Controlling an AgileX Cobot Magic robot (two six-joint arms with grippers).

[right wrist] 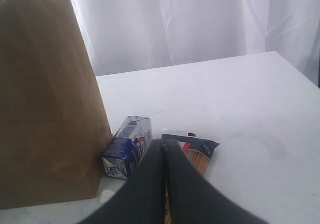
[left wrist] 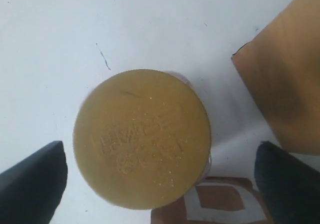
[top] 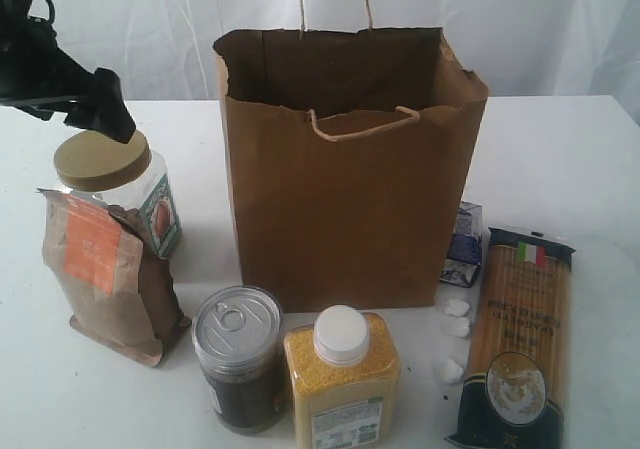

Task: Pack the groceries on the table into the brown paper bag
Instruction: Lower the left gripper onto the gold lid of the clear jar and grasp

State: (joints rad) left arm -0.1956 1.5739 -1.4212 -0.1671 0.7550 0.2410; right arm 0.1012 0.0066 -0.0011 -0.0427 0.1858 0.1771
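The left gripper (left wrist: 160, 156) is held open above the gold-lidded clear jar (top: 115, 184), which stands at the left of the table (top: 560, 149), beside the brown paper bag (top: 345, 199). The right gripper (right wrist: 164, 146) is shown fully closed.

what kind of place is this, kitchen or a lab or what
Probably a staged test bench, not a kitchen: a white table, a plain white curtain behind it, and a brown paper bag with a can and a pasta pack laid out around it.
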